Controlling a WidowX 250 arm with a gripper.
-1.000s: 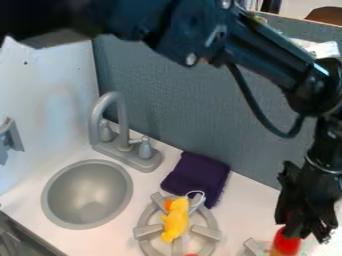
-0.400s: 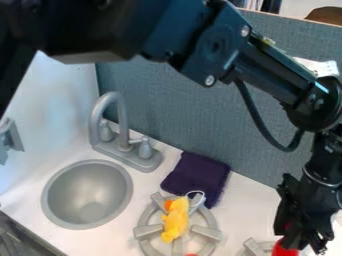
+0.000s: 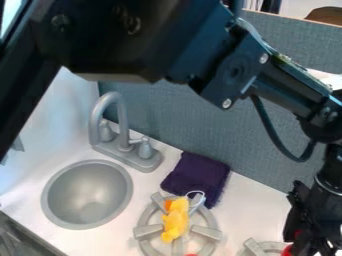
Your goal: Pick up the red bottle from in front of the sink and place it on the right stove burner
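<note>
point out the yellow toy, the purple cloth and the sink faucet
yellow toy (image 3: 175,221): camera view, the middle of its body
purple cloth (image 3: 196,176): camera view, the middle of its upper face
sink faucet (image 3: 123,129): camera view, the upright part of its curved spout

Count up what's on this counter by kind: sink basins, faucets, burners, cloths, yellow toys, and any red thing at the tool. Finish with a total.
Sink basin: 1
Faucet: 1
Burners: 2
Purple cloth: 1
Yellow toy: 1
Red thing at the tool: 1
Total: 7
</note>
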